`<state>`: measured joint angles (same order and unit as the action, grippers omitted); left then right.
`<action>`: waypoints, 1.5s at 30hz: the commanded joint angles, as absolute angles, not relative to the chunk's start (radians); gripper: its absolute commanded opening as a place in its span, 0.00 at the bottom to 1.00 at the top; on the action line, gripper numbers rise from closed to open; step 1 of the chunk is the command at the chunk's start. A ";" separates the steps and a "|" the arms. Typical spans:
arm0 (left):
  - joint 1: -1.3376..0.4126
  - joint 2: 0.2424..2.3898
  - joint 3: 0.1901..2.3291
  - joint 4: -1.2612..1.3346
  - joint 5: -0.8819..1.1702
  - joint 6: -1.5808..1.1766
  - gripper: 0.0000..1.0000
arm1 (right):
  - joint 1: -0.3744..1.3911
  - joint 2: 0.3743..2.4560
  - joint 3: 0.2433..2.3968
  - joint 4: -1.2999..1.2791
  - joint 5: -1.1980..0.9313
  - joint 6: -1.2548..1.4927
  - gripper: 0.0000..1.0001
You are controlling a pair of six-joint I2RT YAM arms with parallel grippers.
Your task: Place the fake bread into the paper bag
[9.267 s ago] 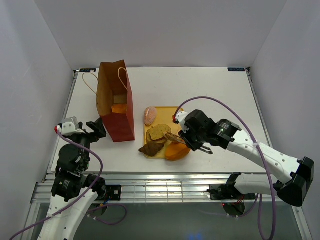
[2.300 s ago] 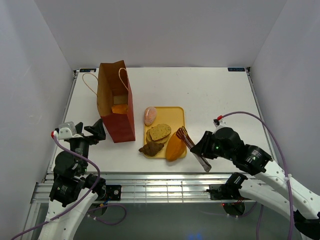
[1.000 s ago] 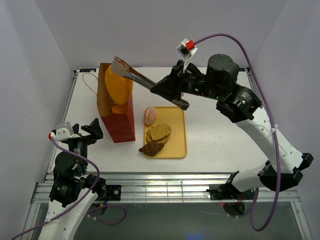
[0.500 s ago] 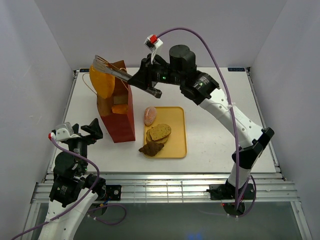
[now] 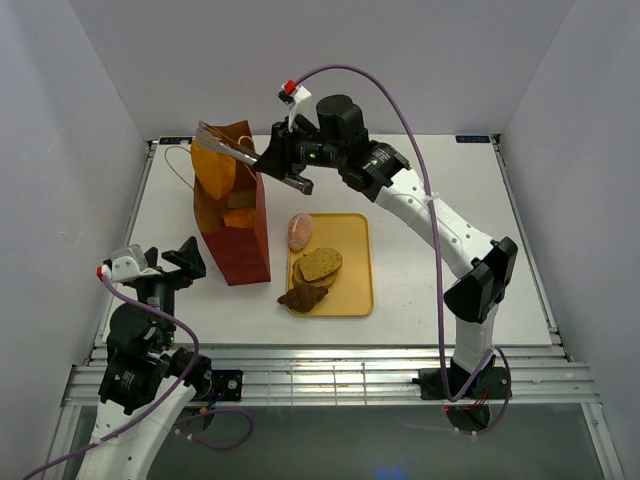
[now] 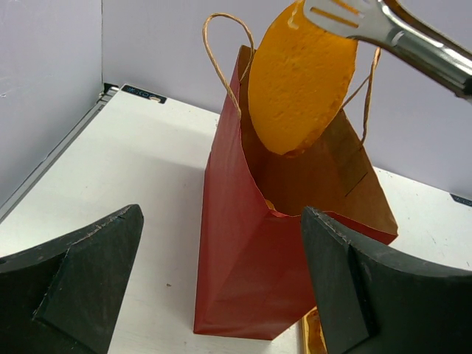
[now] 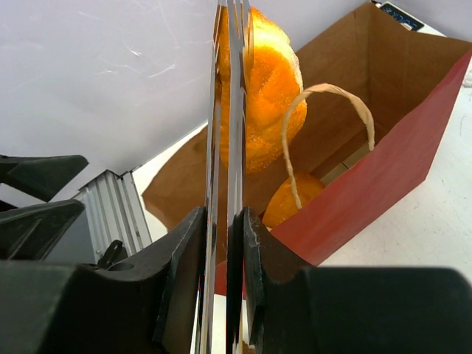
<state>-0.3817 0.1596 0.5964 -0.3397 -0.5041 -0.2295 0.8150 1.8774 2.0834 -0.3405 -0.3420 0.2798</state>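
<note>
The reddish-brown paper bag (image 5: 240, 245) stands upright at the left of the table, its mouth open. My right gripper (image 5: 292, 172) is shut on silver tongs (image 5: 236, 148), which pinch an orange loaf (image 5: 213, 170) hanging over the bag's mouth. In the right wrist view the tongs (image 7: 228, 110) run between my fingers (image 7: 181, 265), with the loaf (image 7: 262, 96) above the bag (image 7: 398, 155) and a golden bun (image 7: 295, 203) inside it. My left gripper (image 5: 185, 258) stands open just left of the bag (image 6: 243, 273), holding nothing; the loaf (image 6: 299, 81) hangs above.
A yellow tray (image 5: 355, 270) lies right of the bag with speckled slices (image 5: 320, 265) and a brown croissant (image 5: 303, 296) on it. A pink roll (image 5: 300, 231) sits at the tray's far left corner. The bag's cord handles (image 6: 221, 59) stick up.
The right arm has swung the tongs and loaf up from over the tray and leftward to above the bag's mouth. The left arm has not moved.
</note>
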 commanded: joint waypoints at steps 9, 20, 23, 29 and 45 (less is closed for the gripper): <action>-0.388 0.164 0.589 -0.342 -0.485 -0.229 0.98 | 0.762 1.914 2.135 -0.242 -0.330 0.290 0.40; -0.390 0.166 0.588 -0.342 -0.483 -0.229 0.98 | 0.758 1.899 2.148 -0.229 -0.411 0.337 0.49; -0.390 0.167 0.588 -0.342 -0.482 -0.229 0.98 | 0.759 1.873 2.138 -0.227 -0.454 0.347 0.49; -0.390 0.170 0.589 -0.344 -0.480 -0.229 0.98 | 0.761 1.764 2.062 -0.178 -0.552 0.405 0.49; -0.391 0.176 0.591 -0.348 -0.494 -0.229 0.98 | 0.759 1.217 1.444 -0.074 -0.433 0.390 0.49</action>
